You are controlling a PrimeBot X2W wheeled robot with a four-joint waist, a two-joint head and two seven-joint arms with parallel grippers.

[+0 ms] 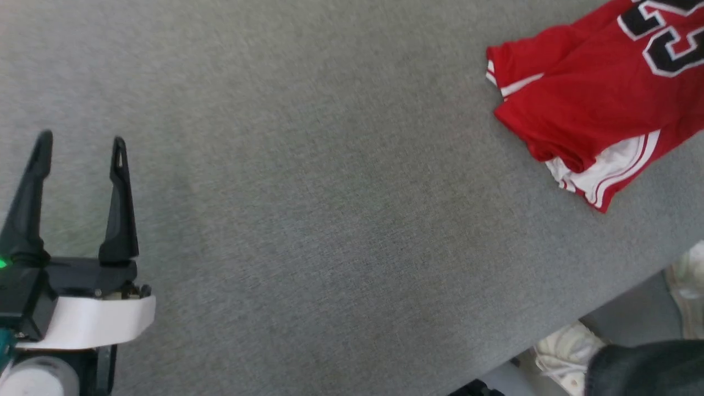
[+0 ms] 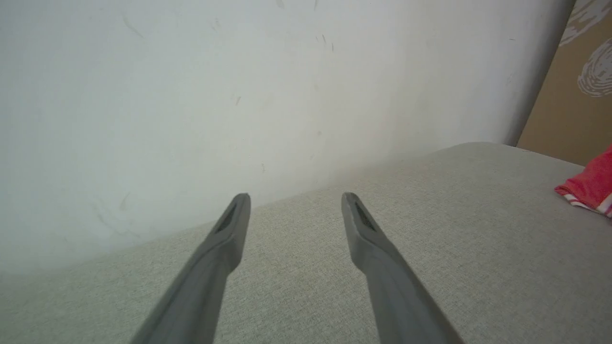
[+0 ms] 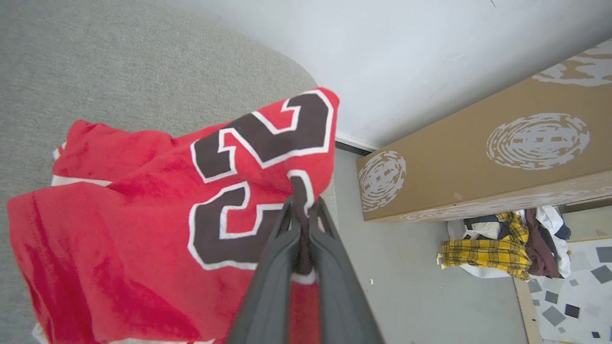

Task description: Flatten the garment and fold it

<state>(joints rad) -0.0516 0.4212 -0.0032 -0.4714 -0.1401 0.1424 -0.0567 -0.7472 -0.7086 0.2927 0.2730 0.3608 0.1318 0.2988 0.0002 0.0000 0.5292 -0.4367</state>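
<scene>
The garment (image 1: 594, 93), a red jersey with white sleeve and striped trim, lies bunched at the upper right of the grey table (image 1: 330, 192); black white-outlined numbers face up. In the right wrist view my right gripper (image 3: 302, 203) is shut on the garment (image 3: 143, 215), pinching a fold of cloth at the numbers and holding it up over the table's edge. My left gripper (image 1: 80, 146) stands open at the lower left, far from the jersey, with nothing between its fingers. In the left wrist view the left gripper (image 2: 295, 203) hovers over bare cloth, and a corner of the garment (image 2: 590, 186) shows at the far right.
The table's edge runs diagonally at the lower right, where a person's pale shoes (image 1: 566, 352) and a dark trouser leg (image 1: 649, 368) stand. A white wall (image 2: 239, 95) backs the table. A brown cardboard box (image 3: 478, 157) and a pile of clothes (image 3: 502, 243) lie on the floor.
</scene>
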